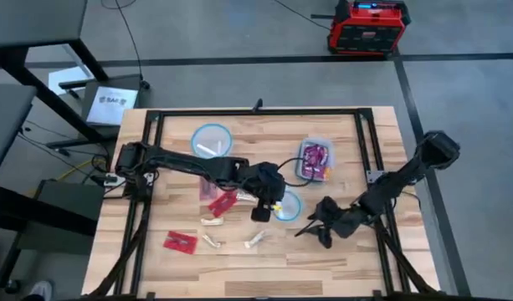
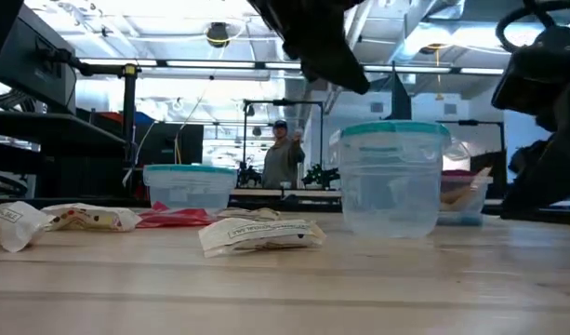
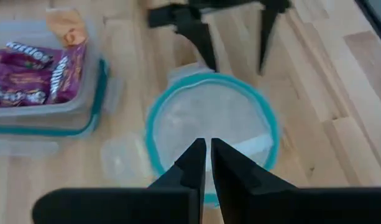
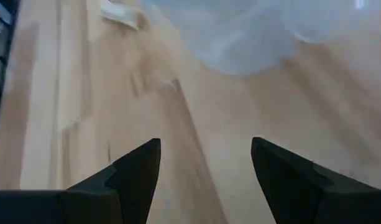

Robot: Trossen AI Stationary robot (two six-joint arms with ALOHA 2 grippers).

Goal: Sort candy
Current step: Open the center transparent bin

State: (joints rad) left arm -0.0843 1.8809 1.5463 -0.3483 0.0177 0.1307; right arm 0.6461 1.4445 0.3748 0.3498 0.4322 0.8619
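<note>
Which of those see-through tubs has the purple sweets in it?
The rectangular tub at the far right side of the table; purple packets fill it. The two round tubs hold no purple.

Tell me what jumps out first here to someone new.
The left gripper hangs over the small round container at the table's middle, fingers nearly closed, a pale streak of glare lying on its lid. Beside it the right gripper rests low, fingers spread. The rectangular container behind holds purple packets, while red packets and cream sticks lie loose on the near-left wood.
</note>
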